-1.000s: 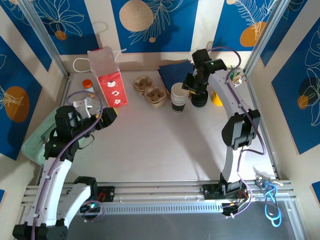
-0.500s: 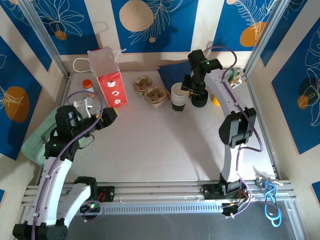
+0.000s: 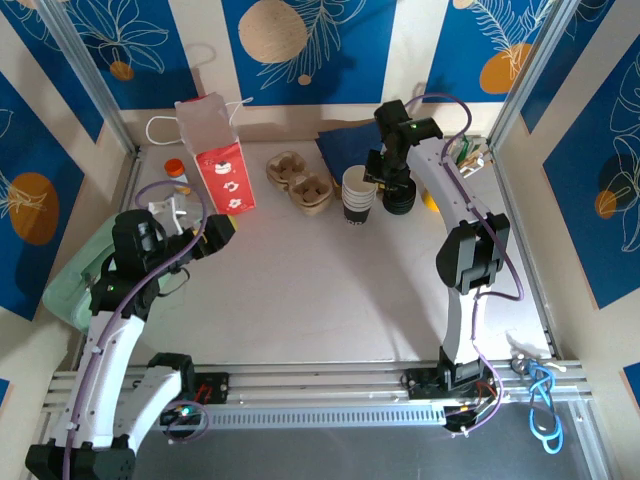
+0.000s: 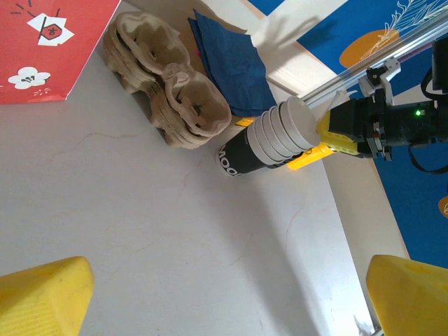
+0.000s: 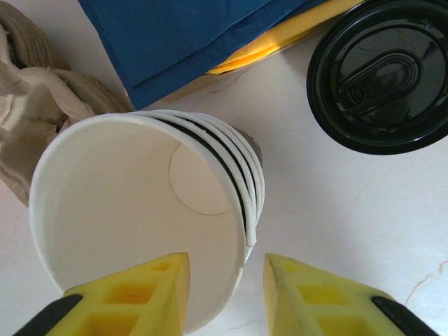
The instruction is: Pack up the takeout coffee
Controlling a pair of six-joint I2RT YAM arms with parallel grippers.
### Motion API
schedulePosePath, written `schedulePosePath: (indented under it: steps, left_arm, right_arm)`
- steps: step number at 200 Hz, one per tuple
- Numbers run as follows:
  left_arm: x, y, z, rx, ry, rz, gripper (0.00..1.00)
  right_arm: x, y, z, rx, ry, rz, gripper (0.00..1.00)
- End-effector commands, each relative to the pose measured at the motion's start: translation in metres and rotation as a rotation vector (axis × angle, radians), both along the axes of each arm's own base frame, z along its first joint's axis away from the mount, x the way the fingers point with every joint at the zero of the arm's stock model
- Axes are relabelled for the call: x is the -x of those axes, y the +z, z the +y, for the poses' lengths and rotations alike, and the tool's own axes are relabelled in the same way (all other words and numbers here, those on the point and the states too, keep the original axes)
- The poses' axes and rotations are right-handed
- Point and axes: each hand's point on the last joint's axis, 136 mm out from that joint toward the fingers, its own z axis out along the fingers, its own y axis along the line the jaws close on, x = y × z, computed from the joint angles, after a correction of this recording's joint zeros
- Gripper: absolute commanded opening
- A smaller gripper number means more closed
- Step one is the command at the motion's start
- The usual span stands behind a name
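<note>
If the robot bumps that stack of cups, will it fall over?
Probably quite easily. The cup stack looks like empty paper, so it is likely light, and it stands tall on a small base. Squeezed at the thin rim, it may crumple.

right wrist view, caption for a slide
Partly open right gripper over the rim of the cup stack, black lid beside it, blue napkins beyond.

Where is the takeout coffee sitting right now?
In the top view, no takeout coffee is seen; a stack of black lids stands on the table's far side, right of centre, just right of the cup stack and near the blue napkins.
</note>
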Motion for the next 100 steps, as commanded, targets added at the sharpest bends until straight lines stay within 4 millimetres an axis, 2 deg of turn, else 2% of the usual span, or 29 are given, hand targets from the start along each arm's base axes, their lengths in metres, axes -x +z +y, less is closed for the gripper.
schedulePosePath:
  steps: [1,21,58,100]
  left_arm:
    - [-0.001,0.005,-0.002,0.002,-0.007,-0.017,0.99]
    - [-0.001,0.004,-0.002,0.001,-0.004,-0.016,0.99]
    - [-0.001,0.002,-0.001,-0.002,-0.002,-0.011,0.99]
    - [0.0,0.002,0.0,-0.004,0.002,-0.009,0.99]
  right_arm:
    - [-0.002,0.001,0.001,-0.002,0.003,0.008,0.28]
    - [-0.002,0.003,0.003,-0.008,0.01,0.006,0.2]
    - [-0.003,0.003,0.001,-0.002,0.008,0.005,0.14]
    - [-0.001,0.018,0.0,-0.011,0.018,-0.02,0.08]
